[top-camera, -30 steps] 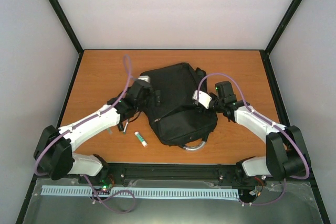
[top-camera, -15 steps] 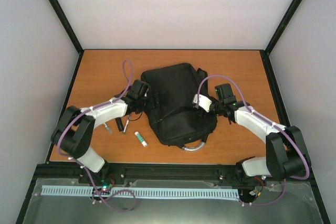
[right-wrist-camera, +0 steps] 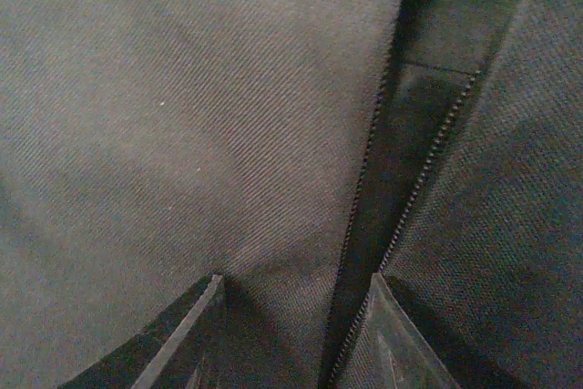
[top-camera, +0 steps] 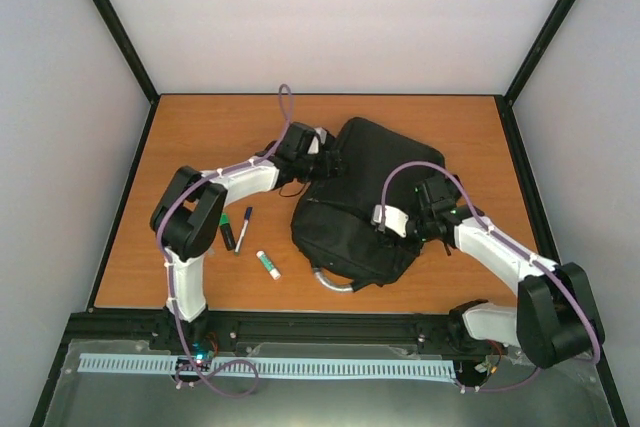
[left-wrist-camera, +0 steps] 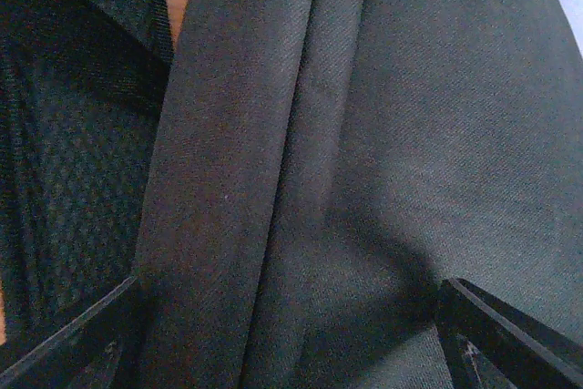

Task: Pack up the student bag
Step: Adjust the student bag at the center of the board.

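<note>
To the left of the left pincer [top-camera: 325,159] and back toward the arm bases, a green-capped marker [top-camera: 227,230], a pen [top-camera: 243,229] and a glue stick [top-camera: 268,264] lie loose on the table [top-camera: 190,137], none of them packed yet. The left pincer is at the far left edge of the student bag [top-camera: 365,197], which spreads away to its right. Its jaws stand wide apart, straddling a long fold [left-wrist-camera: 228,179] of black cloth without closing on it.

The right pincer [top-camera: 400,219] is pressed onto the near right part of the bag. The grey loop handle [top-camera: 335,282] lies just left of it, toward the bases. Its jaws are narrowed, with cloth between them and a zip [right-wrist-camera: 401,161] running down to its right jaw. I can't tell whether they actually bite.

I'd say the step in hand is getting the bag open. To do it well, the right pincer should pin the cloth beside that zip. The left pincer should close squarely on its fold and lift gently, because soft fabric will slide rather than part. The mouth is best turned toward the loose things.
</note>
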